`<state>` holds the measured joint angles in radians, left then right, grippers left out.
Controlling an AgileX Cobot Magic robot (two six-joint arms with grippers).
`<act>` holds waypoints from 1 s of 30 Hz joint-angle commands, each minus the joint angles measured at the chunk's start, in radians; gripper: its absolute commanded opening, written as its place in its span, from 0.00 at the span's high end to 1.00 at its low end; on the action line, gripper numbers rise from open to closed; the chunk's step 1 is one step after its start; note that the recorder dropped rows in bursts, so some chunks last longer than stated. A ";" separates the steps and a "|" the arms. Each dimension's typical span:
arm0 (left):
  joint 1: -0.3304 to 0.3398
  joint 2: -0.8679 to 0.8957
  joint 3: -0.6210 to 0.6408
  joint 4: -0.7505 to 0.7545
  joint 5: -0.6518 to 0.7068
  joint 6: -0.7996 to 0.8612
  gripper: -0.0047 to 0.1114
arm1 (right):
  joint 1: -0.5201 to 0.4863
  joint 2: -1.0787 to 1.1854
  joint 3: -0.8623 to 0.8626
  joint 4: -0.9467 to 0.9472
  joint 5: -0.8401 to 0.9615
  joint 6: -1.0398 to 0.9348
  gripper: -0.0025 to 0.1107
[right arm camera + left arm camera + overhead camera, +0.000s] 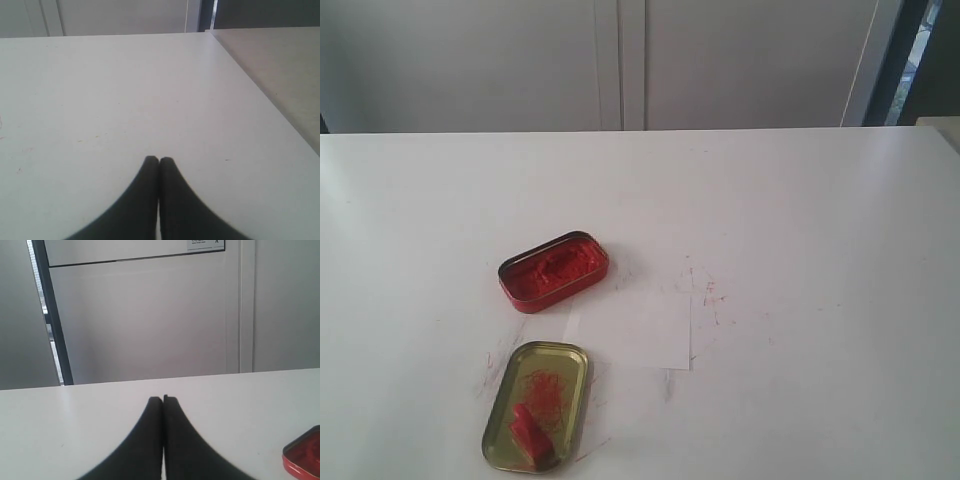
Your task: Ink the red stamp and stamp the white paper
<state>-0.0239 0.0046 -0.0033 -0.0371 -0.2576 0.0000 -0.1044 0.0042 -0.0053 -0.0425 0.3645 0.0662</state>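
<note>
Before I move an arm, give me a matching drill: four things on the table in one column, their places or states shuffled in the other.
1. red stamp
2. white paper
3. red ink tin
4. gold lid

A. open, farthest back in the exterior view
B. lying inside the gold lid
C. nearest the exterior camera, red smears inside
D. lying flat, right of the tin and the lid

Pairs: 1-B, 2-D, 3-A, 4-C

The exterior view looks down across the white tabletop point(800, 200) toward grey cabinet doors point(620, 60). The 2 wrist views skim it low, close behind the left gripper point(163, 401) and right gripper point(159, 161). The left wrist view shares the red oval ink tin point(304, 458) with the exterior.
</note>
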 commanded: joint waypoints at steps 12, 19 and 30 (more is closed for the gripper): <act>0.002 0.032 -0.220 -0.007 0.321 0.000 0.96 | 0.004 -0.004 0.005 -0.002 -0.015 -0.001 0.98; 0.002 0.135 -0.381 -0.007 0.500 0.027 0.96 | 0.004 -0.004 0.005 -0.002 -0.015 -0.001 0.98; 0.002 0.368 -0.588 -0.007 0.843 0.112 0.96 | 0.004 -0.004 0.005 -0.002 -0.015 -0.001 0.98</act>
<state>-0.0239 0.3181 -0.5483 -0.0371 0.4966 0.0725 -0.1044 0.0042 -0.0053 -0.0425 0.3645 0.0662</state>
